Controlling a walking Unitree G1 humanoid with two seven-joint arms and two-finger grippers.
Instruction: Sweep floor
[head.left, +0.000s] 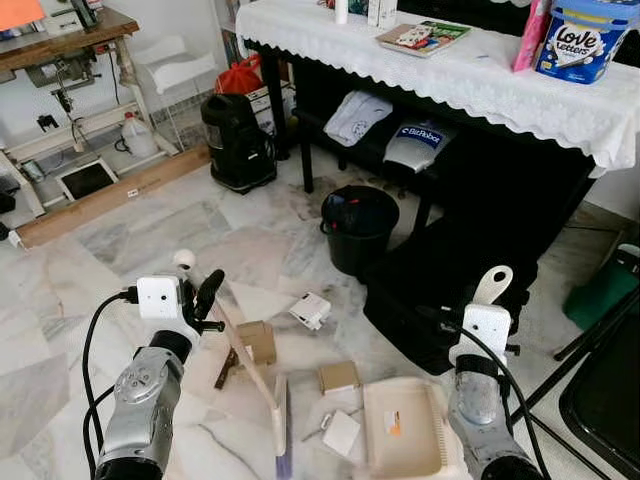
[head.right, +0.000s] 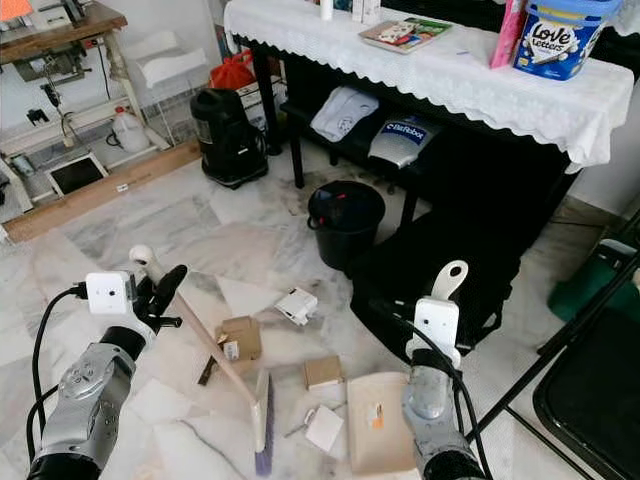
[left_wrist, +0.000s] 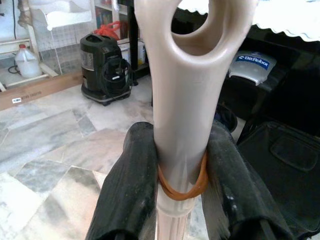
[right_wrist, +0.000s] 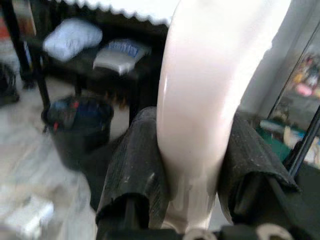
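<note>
Left wrist: band (left_wrist: 182, 186) around broom handle (left_wrist: 190, 105)

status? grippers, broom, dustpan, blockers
Left gripper shut on broom handle. Right gripper shut on dustpan handle; dustpan on floor. Cardboard boxes and scraps ahead; black bin beyond.

Both eye views look forward and down from head height (a stereo pair) over the littered floor (head.left: 120, 240). Each wrist view looks close along its gripper's fingers toward the black bin (left_wrist: 227, 117), shared with the eye views.
</note>
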